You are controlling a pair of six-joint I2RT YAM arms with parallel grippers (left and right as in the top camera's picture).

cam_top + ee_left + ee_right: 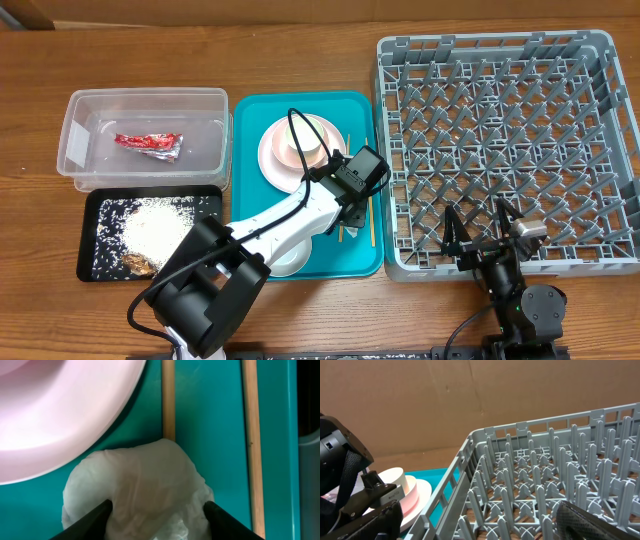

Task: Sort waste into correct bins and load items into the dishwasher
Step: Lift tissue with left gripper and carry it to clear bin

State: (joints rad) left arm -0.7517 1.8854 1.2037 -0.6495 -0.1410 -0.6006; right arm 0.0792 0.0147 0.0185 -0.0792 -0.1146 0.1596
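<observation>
In the left wrist view a crumpled white napkin lies on the teal tray. My left gripper is open, with one black fingertip on the napkin's left part and the other at its right edge. A wooden chopstick runs under the napkin, and a second one lies to the right. The pink plate is at the upper left. Overhead, the left gripper hides the napkin. My right gripper hangs open over the grey rack near its front edge, holding nothing.
A clear tub holds the red wrapper. The black tray holds rice and brown scraps. A white cup stands in a pink bowl on the pink plate. A small white bowl sits under the left arm.
</observation>
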